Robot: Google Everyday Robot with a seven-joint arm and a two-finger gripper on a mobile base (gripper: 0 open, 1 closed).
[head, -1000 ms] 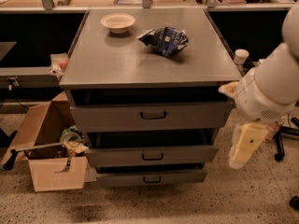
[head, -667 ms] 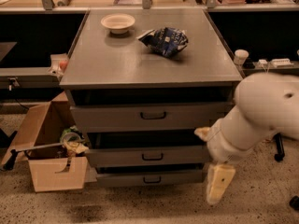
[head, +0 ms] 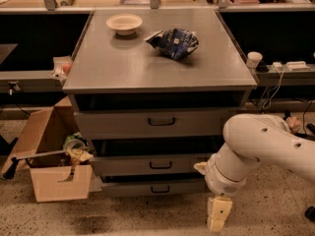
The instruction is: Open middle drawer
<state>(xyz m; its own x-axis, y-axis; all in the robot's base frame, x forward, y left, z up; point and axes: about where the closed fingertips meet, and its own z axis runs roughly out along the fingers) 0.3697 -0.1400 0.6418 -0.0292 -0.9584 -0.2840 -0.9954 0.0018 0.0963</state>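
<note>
Hand (head: 218,214) hangs low, right of the middle drawer (head: 128,165), apparently not touching it; its grip is open.

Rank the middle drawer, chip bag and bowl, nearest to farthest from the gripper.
The gripper hangs low at the cabinet's front right.
1. middle drawer, just left of it.
2. chip bag, on top, right of centre.
3. bowl, on top, back left.
</note>
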